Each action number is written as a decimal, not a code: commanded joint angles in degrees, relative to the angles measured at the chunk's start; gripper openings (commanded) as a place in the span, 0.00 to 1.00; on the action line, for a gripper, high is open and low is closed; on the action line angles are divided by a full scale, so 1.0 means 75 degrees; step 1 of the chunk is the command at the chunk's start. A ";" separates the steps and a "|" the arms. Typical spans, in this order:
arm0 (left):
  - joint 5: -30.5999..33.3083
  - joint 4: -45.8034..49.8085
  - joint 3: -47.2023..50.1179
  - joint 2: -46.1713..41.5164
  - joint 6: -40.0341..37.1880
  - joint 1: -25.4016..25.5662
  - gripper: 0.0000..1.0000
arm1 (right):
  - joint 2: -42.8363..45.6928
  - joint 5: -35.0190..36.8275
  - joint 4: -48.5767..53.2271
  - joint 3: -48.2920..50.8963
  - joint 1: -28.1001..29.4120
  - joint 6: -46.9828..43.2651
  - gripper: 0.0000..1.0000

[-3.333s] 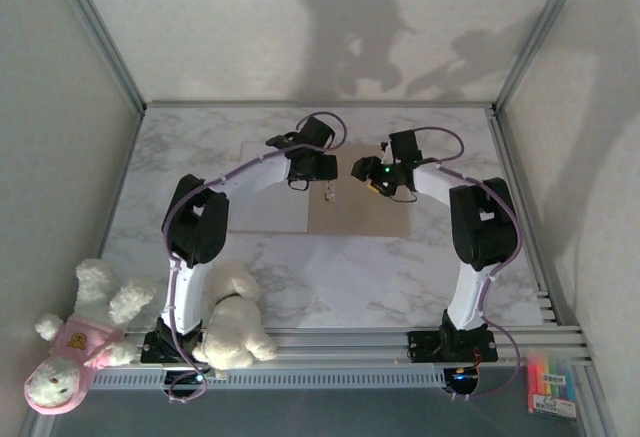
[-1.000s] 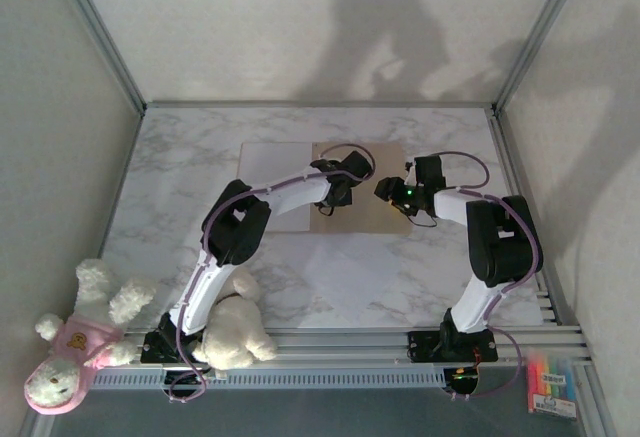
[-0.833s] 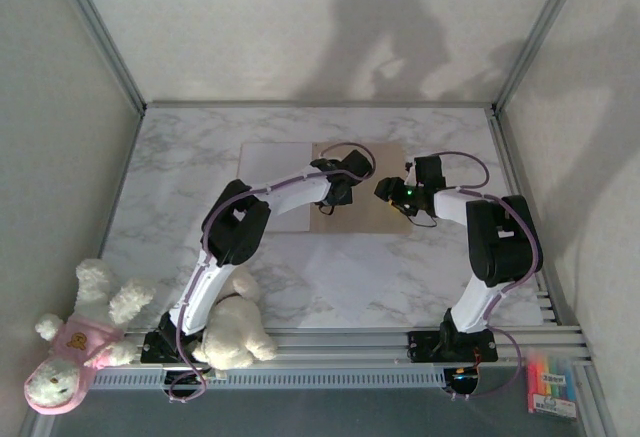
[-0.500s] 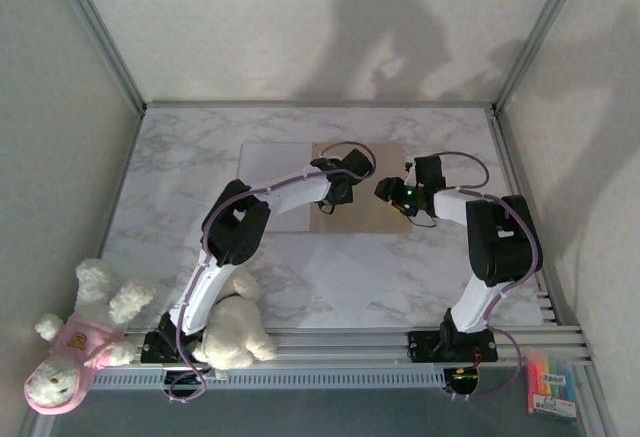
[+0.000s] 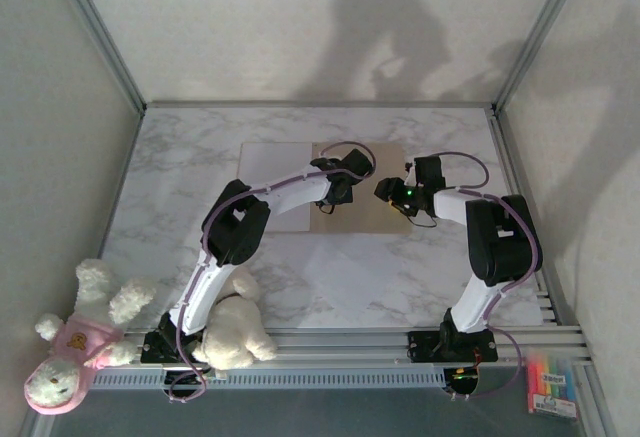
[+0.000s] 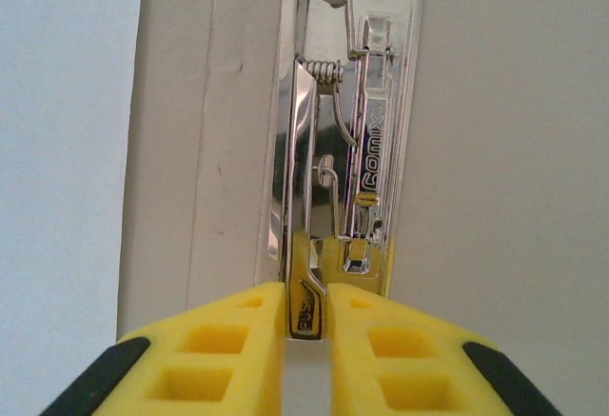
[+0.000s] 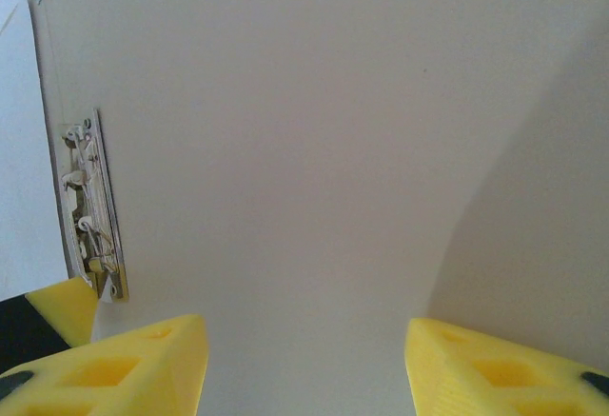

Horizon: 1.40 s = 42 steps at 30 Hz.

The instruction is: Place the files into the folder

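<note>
Folder [image 5: 365, 222] lies open toward the table's [image 5: 180, 157] far edge; your left gripper [image 6: 306, 316] pinches its metal clip [image 6: 366, 149], your right gripper [image 7: 304, 359] spread wide.

folder [image 5: 368, 221] tan | files [image 5: 265, 162] white | table [image 5: 180, 157] grey-veined white marble | clip [image 6: 366, 149] silver | left gripper [image 6: 306, 307] yellow

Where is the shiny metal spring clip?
In the left wrist view, the shiny metal spring clip lies beside the tan cardboard folder's spine, its lever between the left gripper's yellow fingers.

Tan folder [image 5: 360, 223] open flat at frame centre, silver clip [image 6: 344, 149] along its left side, white files [image 5: 270, 172] adjoining left, possibly several sheets
</note>
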State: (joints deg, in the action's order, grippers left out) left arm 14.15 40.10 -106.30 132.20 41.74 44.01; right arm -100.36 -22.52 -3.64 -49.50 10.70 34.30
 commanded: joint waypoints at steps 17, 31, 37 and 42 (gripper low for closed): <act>-0.0468 0.0103 0.0166 0.0308 0.0185 -0.0018 0.11 | -0.0193 -0.0079 0.0040 -0.0156 0.0050 0.0139 0.59; -0.0951 -0.0422 0.0705 0.0338 0.0293 0.0030 0.10 | -0.0387 -0.0114 0.0098 -0.0255 0.0121 0.0171 0.59; -0.1106 -0.0558 0.0753 0.0373 0.0302 0.0050 0.09 | -0.0444 -0.0129 0.0124 -0.0293 0.0170 0.0164 0.59; -0.1253 -0.0697 0.0734 0.0241 0.0304 0.0062 0.08 | -0.0475 -0.0137 0.0134 -0.0321 0.0191 0.0159 0.59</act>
State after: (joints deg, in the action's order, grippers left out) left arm 12.69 35.68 -103.09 131.94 42.94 44.01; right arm -102.02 -22.52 -3.64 -51.00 10.87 35.35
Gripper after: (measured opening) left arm 0.082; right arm 0.589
